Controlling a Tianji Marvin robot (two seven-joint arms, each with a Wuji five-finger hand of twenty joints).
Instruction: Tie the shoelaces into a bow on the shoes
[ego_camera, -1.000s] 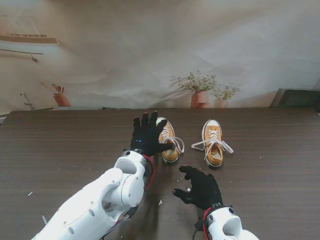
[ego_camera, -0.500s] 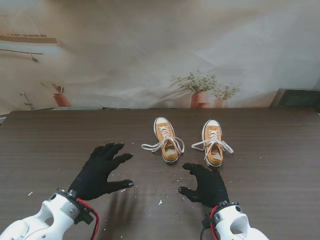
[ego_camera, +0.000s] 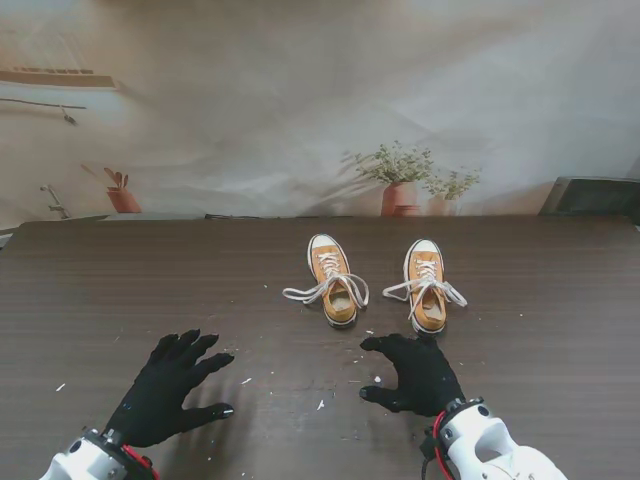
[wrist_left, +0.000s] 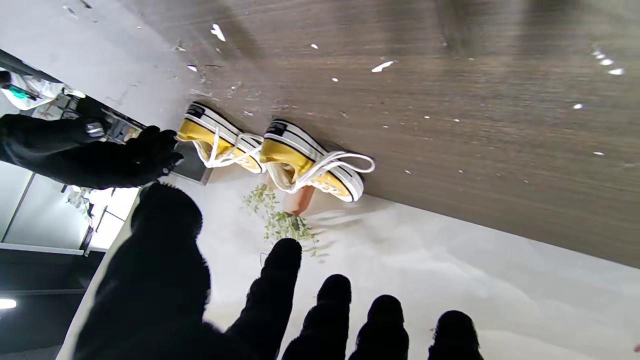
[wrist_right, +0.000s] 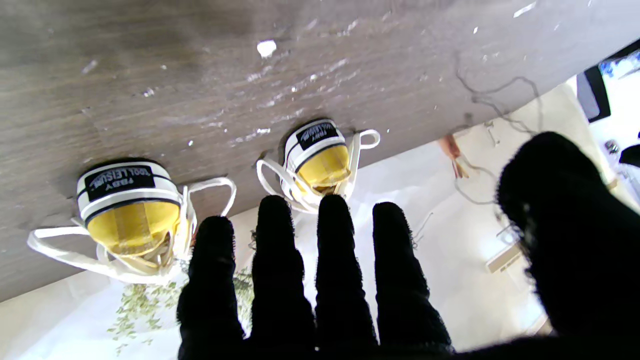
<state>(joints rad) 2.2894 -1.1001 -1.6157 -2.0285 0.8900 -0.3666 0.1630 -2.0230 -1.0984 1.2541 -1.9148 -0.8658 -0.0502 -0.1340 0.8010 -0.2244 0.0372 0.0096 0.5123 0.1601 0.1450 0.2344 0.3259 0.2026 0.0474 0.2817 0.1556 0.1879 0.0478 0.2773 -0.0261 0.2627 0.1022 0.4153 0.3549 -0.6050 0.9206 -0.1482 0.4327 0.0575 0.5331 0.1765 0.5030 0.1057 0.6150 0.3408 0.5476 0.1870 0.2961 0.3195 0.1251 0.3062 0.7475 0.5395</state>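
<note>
Two yellow canvas sneakers (ego_camera: 337, 284) sit side by side at 12 o'clock on the tabletop (ego_camera: 120, 290), their limp white shoelaces (ego_camera: 318, 291) best pinched near the free ends. Heel tabs read "FABY LEISURE", I think. The left robot hand (ego_camera: 168, 387) and right robot hand (ego_camera: 417, 372) are spread, holding nothing.

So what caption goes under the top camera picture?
Two yellow shoes with laces on the table, both hands open near me.
</note>
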